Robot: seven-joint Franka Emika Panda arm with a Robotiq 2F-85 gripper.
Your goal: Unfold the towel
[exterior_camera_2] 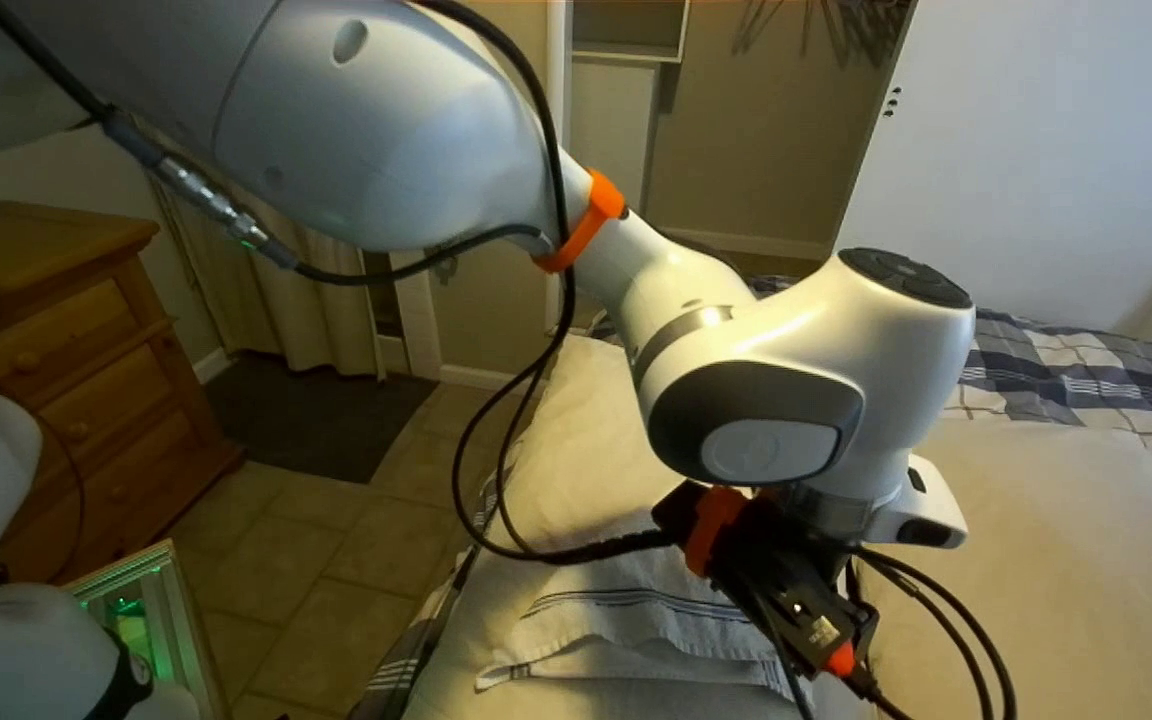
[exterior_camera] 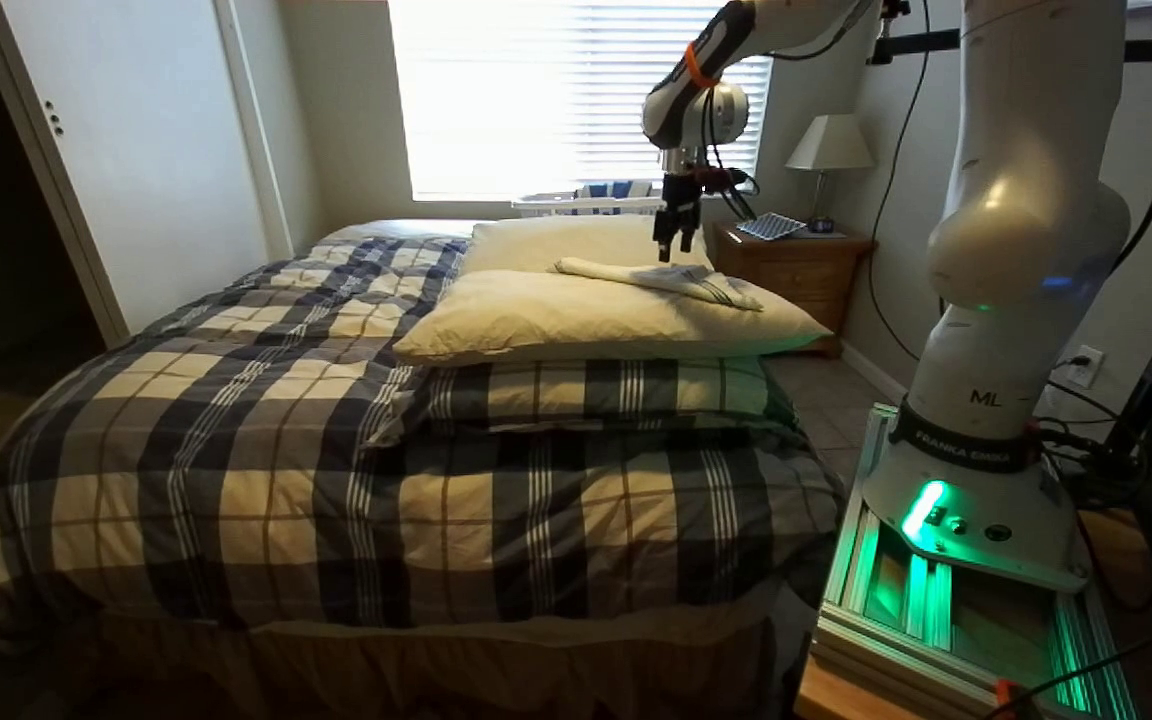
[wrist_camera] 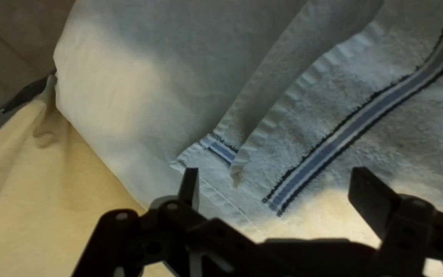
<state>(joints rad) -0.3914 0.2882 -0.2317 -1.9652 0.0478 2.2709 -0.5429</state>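
Towel [wrist_camera: 344, 104] is lying folded over on the front pillow [exterior_camera: 546, 322], blue stripes showing in the wrist view. Gripper [wrist_camera: 273, 179] is hovering over it, pointing down, jaws standing wide apart. In an exterior view, that pillow is resting on a plaid pillow [exterior_camera: 581, 392] above the plaid bedspread [exterior_camera: 356, 500], back pillow [exterior_camera: 556, 243] is sitting just behind, lamp [exterior_camera: 829, 148] is standing on the wooden nightstand [exterior_camera: 796, 272].

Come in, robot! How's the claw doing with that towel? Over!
Claw open, over the towel, gripping nothing. Towel folded, on a pale pillow. Nothing visible between claw and towel.
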